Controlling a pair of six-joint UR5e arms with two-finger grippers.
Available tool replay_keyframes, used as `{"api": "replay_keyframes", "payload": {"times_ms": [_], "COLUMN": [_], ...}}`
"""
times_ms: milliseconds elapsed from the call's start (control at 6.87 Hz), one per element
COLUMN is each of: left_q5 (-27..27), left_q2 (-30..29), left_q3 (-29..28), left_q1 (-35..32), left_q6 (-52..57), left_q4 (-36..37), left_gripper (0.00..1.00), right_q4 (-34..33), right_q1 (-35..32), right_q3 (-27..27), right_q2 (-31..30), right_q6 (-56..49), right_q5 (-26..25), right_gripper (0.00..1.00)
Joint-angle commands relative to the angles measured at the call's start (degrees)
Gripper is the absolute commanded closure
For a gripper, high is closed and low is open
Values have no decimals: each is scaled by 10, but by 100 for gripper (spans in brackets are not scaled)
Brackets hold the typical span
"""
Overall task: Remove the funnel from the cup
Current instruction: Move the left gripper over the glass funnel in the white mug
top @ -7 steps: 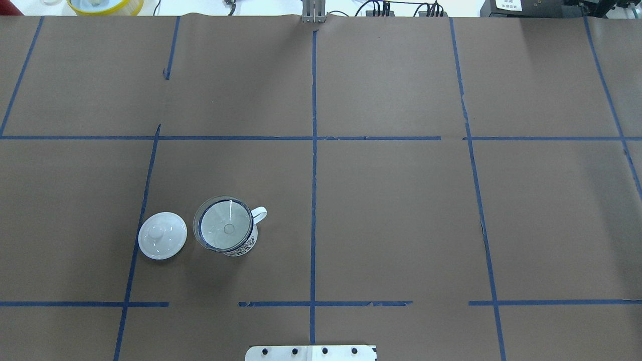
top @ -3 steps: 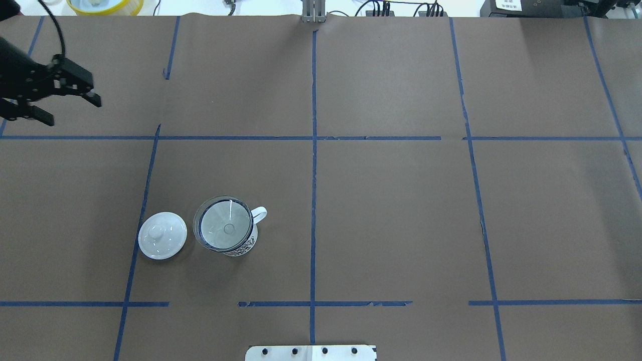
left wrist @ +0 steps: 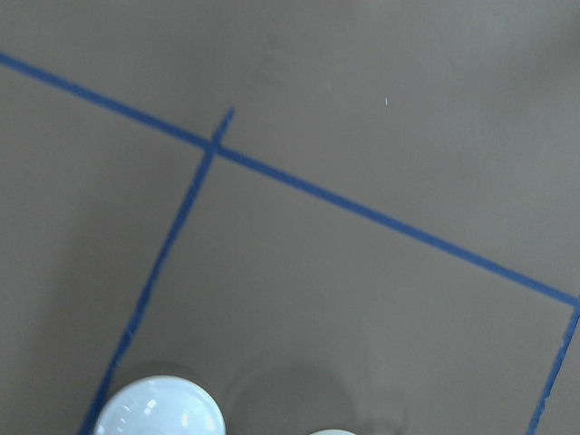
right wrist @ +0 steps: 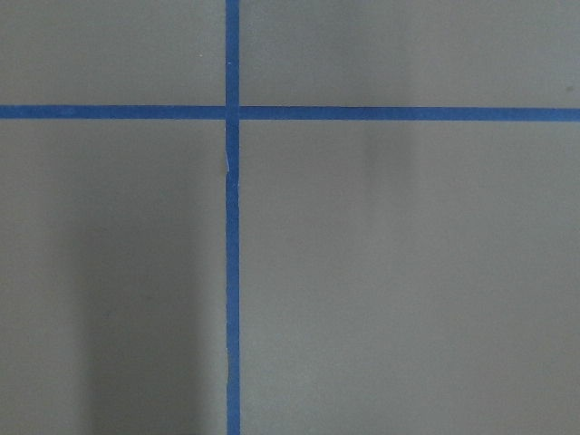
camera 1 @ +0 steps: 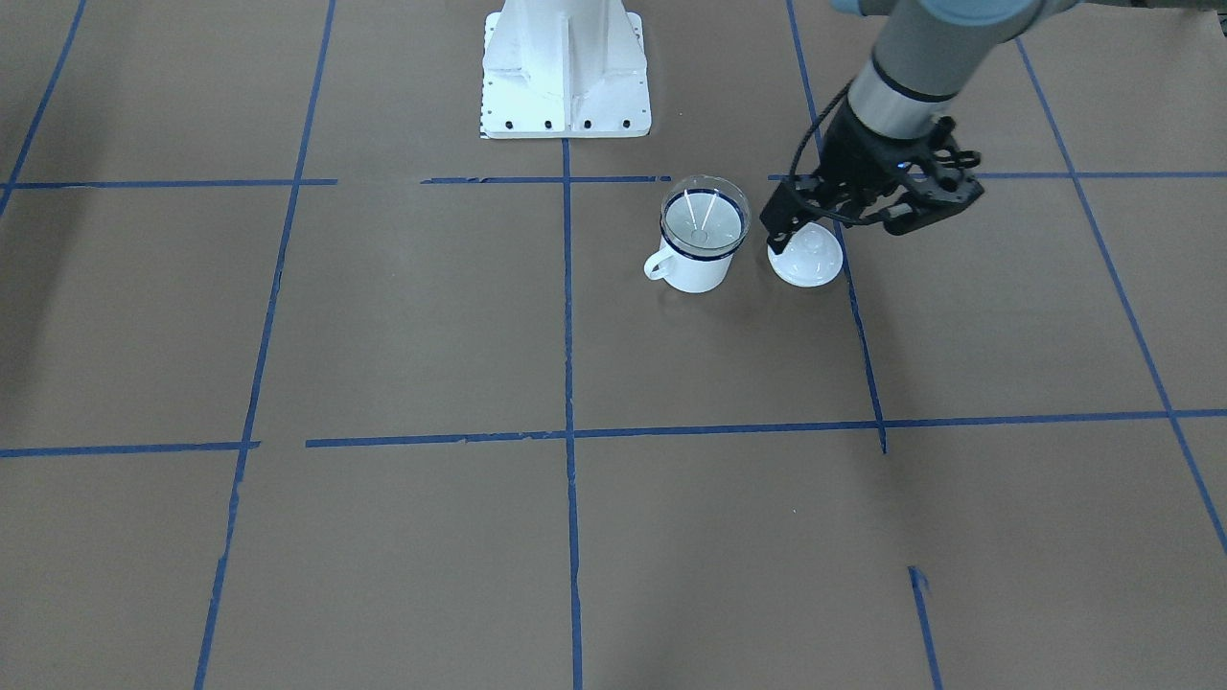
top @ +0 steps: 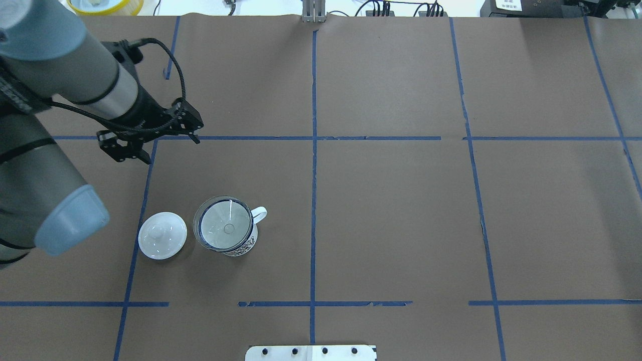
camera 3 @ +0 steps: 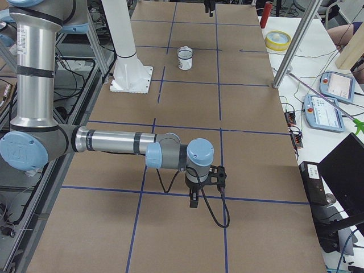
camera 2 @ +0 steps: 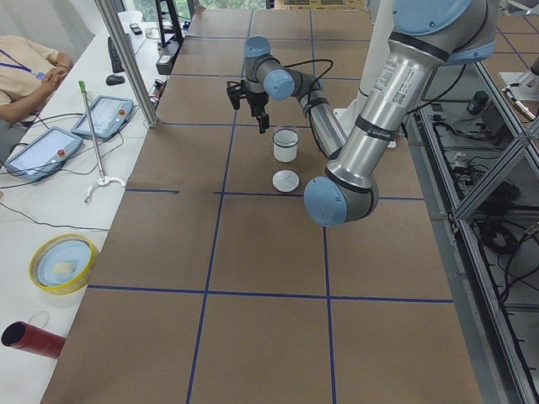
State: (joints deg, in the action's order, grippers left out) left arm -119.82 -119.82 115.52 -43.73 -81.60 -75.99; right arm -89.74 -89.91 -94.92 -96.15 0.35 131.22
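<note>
Clear conical funnel (top: 224,228) sits in the white enamel cup (top: 244,246), lower left of centre in the overhead frame; glossy domed lid (top: 162,235) just beside, on matte brown surface (top: 391,210). I read the left gripper (top: 170,150) above them in frame, jaws wide, empty. Right gripper (camera 3: 200,190): jaws open, empty.

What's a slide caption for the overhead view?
Left gripper, jaws open, hovers apart from the cup, funnel seated in its mouth; white lid beside it.
</note>
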Motion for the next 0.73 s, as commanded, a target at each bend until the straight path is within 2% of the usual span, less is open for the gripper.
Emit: {"api": "replay_keyframes", "payload": {"times_ms": [0,291,582], "left_q5": [43,50,63], "left_q2": [-55,-65,-69], "left_q3": [-42,-62,-99], "left_q1": [70,109,129], "left_q6": [-44,-75,-75], "left_q4": [19,18,-12], "left_gripper": [1,4,12], "right_q4": [0,0,0], "right_q1": [0,0,0], "right_q3": [0,0,0], "right_q2": [0,0,0], "right_q6": [0,0,0], "right_q5": [0,0,0], "right_gripper": [0,0,0]}}
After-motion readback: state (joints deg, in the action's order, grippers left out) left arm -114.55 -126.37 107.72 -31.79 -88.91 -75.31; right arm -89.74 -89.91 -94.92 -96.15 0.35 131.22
